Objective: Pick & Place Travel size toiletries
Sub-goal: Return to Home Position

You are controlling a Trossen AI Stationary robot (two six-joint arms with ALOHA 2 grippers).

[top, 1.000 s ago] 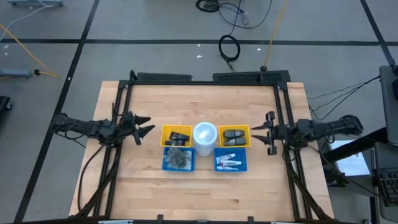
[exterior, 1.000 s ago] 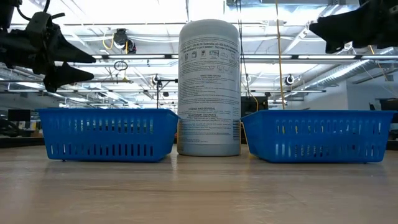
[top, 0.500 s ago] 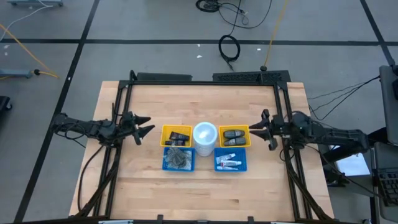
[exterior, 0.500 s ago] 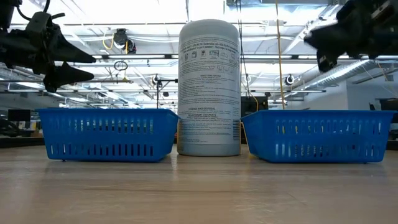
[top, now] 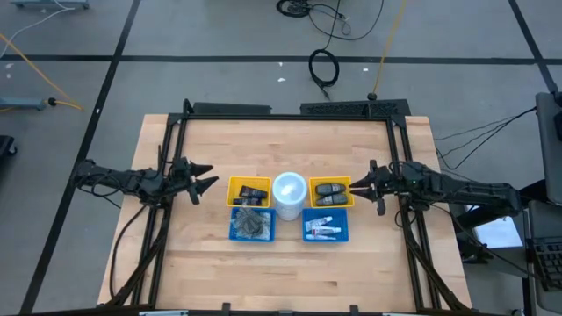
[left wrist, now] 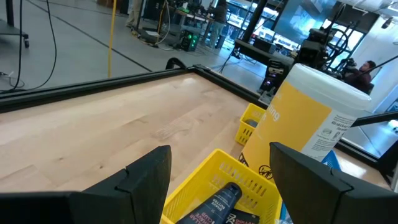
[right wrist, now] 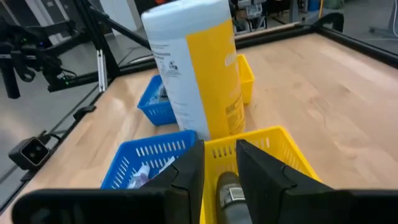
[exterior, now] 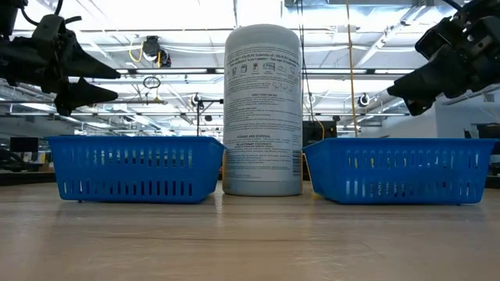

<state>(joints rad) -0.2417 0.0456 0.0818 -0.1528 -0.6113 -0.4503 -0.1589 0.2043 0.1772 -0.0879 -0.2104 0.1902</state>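
The travel size toiletries [top: 322,229] are small white tubes with red and blue marks, lying in the right blue basket [top: 344,235]; the right wrist view shows them [right wrist: 147,175] low in that basket. My right gripper [top: 375,185] is mostly shut and hovers at the right end of the right yellow bin [top: 331,179], above table height [exterior: 408,87]. The tubes are just toward the near edge from it. My left gripper [top: 204,178] waits open, left of the left yellow bin [top: 249,180]. Basket walls hide the tubes in the low view.
A tall white canister with a yellow label [top: 289,189] stands between the bins. Both yellow bins hold black oblong tubes and bottles. The left blue basket [top: 252,226] holds clear bags of grey metal bits. Black frame rails [top: 400,158] run along the table's sides.
My right gripper has moved toward the table's left, up to the right yellow bin, and has come lower while tipping downward. The left arm and all bins have kept still.
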